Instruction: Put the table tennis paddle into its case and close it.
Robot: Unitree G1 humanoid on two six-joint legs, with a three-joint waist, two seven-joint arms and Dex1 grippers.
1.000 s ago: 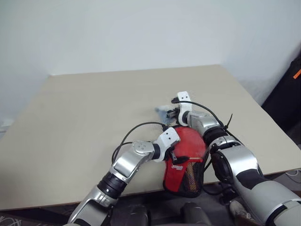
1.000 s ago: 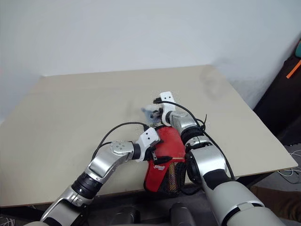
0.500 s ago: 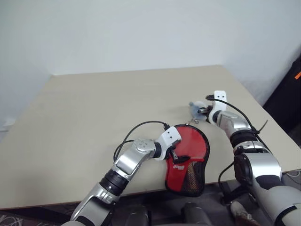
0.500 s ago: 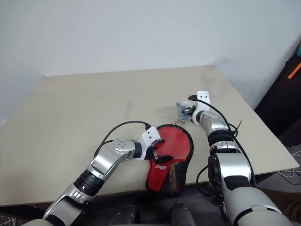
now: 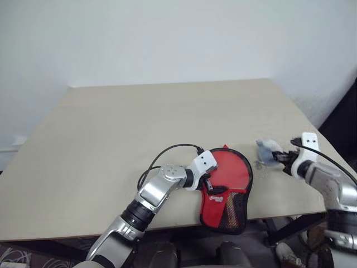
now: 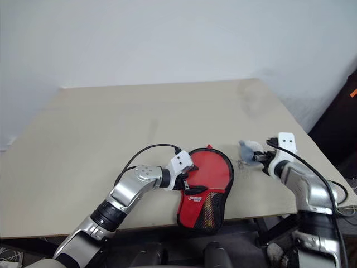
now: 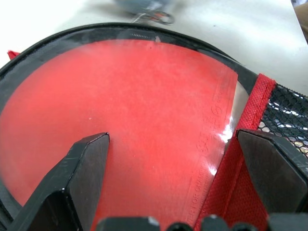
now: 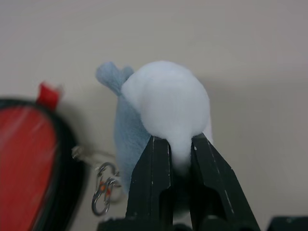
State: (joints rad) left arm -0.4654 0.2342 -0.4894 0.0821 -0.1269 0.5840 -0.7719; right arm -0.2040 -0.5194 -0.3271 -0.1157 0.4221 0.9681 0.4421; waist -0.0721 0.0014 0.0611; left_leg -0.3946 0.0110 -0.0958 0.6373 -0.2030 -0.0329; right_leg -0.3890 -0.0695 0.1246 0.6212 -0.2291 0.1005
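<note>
The case (image 5: 226,187) lies at the near edge of the table (image 5: 111,128), its narrow mesh end overhanging that edge and its round end pointing toward the table's middle, so its long axis runs from the near edge inward. Through the clear window the red face of the table tennis paddle (image 7: 120,120) shows, so the paddle is judged to sit inside the case already. The black zip edge runs round the round end; whether it is fully drawn cannot be told. The left gripper (image 7: 178,163) rests over the case from its left side, its two fingers spread wide apart above the window and clamping nothing. The right gripper (image 8: 173,159) is off to the right of the case, well apart from it, with its fingers pinched tight on a small whitish-grey plush lump (image 8: 163,110) that carries a metal clip (image 8: 101,199) and sits just to the right of the case's round end. The left arm is plainly the nearer to the case. Judgement: the closing move turns on the zip pull, whose position is not visible.
</note>
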